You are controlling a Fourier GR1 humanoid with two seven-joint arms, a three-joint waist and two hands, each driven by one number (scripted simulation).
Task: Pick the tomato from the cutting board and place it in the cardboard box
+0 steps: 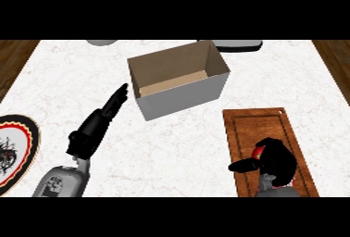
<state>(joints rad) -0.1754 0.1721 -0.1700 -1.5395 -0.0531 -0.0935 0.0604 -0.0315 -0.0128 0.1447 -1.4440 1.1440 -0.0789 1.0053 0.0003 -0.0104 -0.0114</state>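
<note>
Right robot hand (277, 159) curls over the tomato (258, 151), apparently gripping it, low on the board (256, 125). Box (184, 95) stands ahead and leftward, well apart. Left robot hand (96, 127), fingers straight and empty, lies nearer the box.

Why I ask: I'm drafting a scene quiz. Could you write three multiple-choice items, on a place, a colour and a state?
1. Where is the cutting board? A. left of the cardboard box B. right of it, nearer the robot C. inside it
2. What colour shows under the right hand? A. red B. blue C. green
3. How is the left hand? A. curled round the box B. fingers straight, holding nothing C. flat on the board
Answers: 1 B, the board lies at lower right; 2 A, the tomato shows red under curled fingers; 3 B, its straight fingers point at the box.
</note>
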